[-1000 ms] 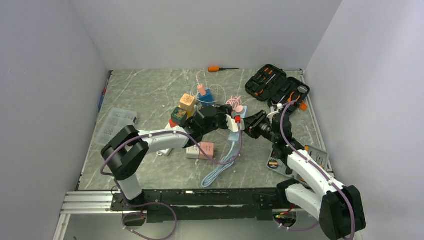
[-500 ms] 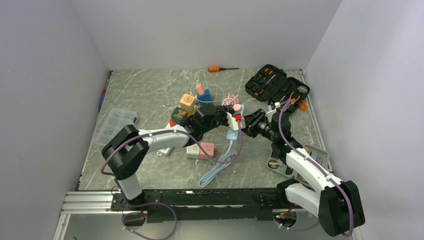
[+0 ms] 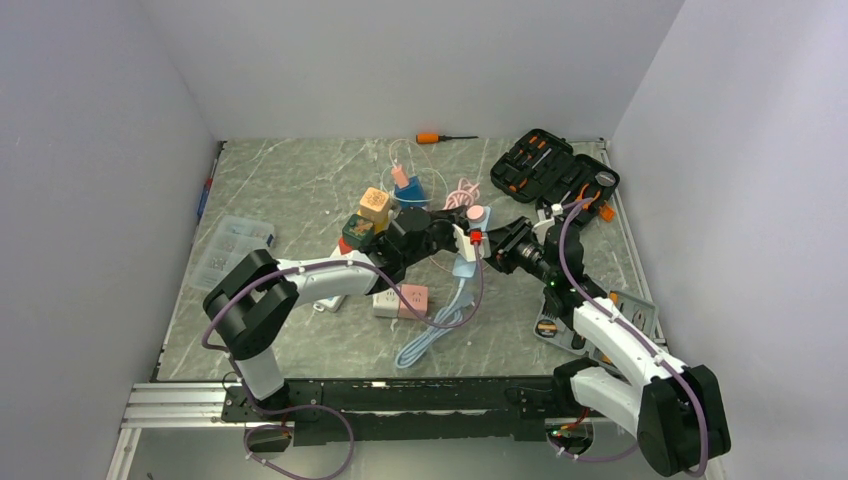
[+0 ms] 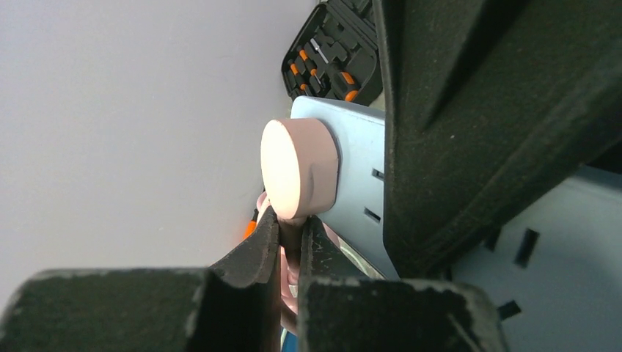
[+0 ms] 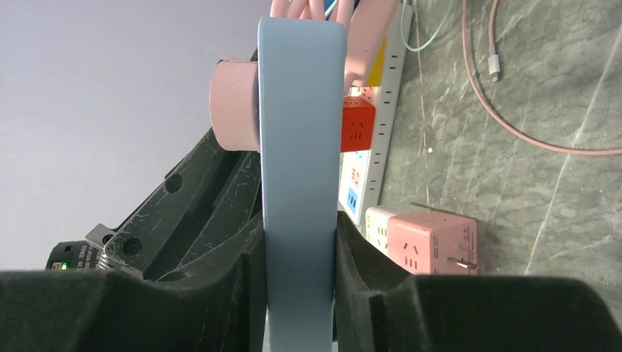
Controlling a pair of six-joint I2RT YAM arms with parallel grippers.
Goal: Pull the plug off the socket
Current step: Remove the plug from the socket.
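My right gripper (image 5: 297, 246) clamps the blue power strip (image 5: 301, 110), my left gripper (image 4: 290, 235) pinches the pink plug (image 4: 297, 170); next, a straight pull apart.

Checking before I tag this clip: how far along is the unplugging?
Done: right gripper clamps the blue power strip; left gripper is shut on the pink plug at its cord end. In hand: the pull itself, both grips set. Remaining: the plug sits flush against the strip, so it is not out yet.

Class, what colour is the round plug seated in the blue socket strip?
Pale pink plug; clearest in left wrist view.
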